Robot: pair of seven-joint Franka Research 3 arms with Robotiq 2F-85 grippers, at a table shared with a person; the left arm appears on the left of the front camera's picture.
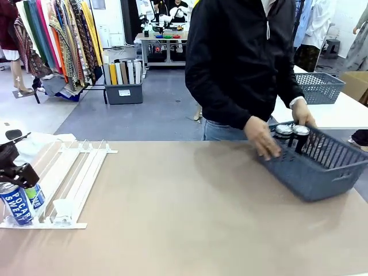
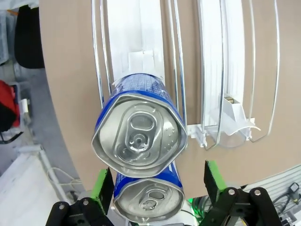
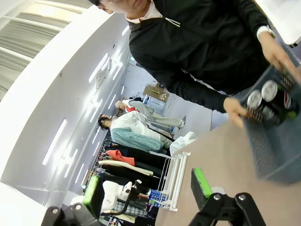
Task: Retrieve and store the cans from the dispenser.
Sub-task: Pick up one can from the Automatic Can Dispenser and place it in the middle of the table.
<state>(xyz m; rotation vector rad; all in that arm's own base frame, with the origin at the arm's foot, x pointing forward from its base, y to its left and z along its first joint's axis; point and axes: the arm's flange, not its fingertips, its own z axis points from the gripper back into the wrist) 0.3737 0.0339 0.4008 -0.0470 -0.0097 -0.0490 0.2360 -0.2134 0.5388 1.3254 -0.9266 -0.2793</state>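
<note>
The white dispenser lies at the table's left. Two blue Pocari Sweat cans stand at its low end. In the left wrist view I look down on their silver tops: one can lies in the lane, the other can sits nearer, between my green pads. My left gripper is open and straddles that nearer can. In the front view the left gripper hangs just above the cans. My right gripper is open with nothing in it, held high above the table.
A person at the far right holds a grey mesh basket with both hands; black cans stand in it. A second basket sits on the table behind. The dispenser's other lanes hold no cans.
</note>
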